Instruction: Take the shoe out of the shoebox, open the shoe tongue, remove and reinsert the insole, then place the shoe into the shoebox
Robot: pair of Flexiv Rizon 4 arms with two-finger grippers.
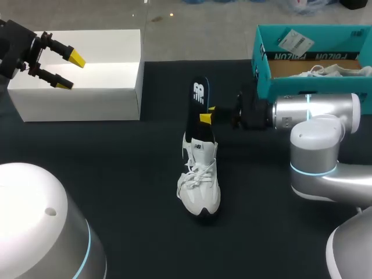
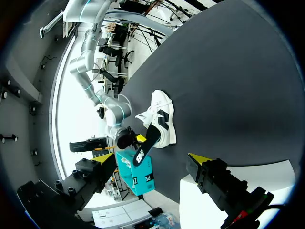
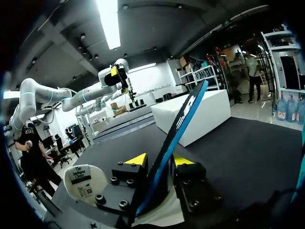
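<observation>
Black foam insole, probably light and bendy, is standing mid-length between the right gripper's closing fingers; left gripper is hanging spread.

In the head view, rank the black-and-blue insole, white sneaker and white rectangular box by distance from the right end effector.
1. Black-and-blue insole, between the right end effector's fingers.
2. White sneaker, just below.
3. White rectangular box, far left.
</observation>
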